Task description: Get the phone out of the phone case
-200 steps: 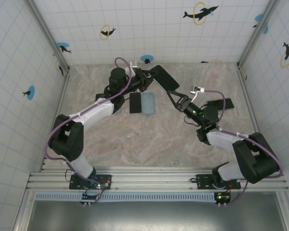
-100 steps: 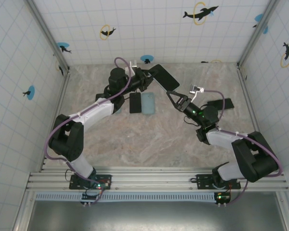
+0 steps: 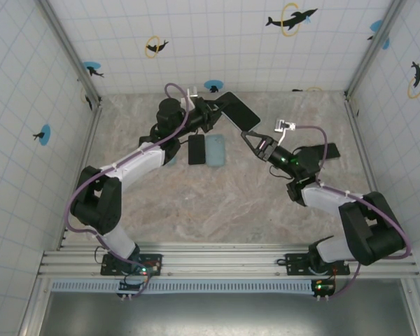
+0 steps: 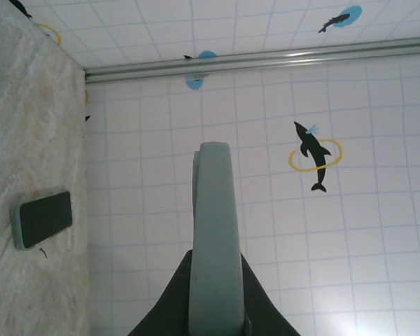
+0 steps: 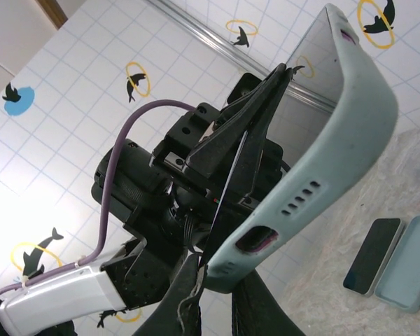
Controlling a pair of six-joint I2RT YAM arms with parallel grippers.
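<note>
A pale grey-green phone case (image 3: pixel 239 110) with the dark phone (image 5: pixel 315 77) inside it is held in the air between the arms. My left gripper (image 3: pixel 220 114) is shut on one end of it. In the left wrist view the case (image 4: pixel 213 231) stands edge-on between the dark fingers (image 4: pixel 169 308). My right gripper (image 3: pixel 250 136) is shut on the case's lower corner (image 5: pixel 252 269). There the phone's edge stands slightly apart from the case. The left gripper's body (image 5: pixel 217 175) sits right behind.
A bare black phone (image 3: pixel 196 149) and an empty light blue case (image 3: pixel 215 149) lie side by side on the marble table, below the held case. Another dark cased phone (image 3: pixel 320 150) lies at the right, behind my right arm. Tiled walls enclose the table.
The held case has tilted and shifted slightly up and away. My right gripper has stayed in place, closing further. My left grip is unchanged.
</note>
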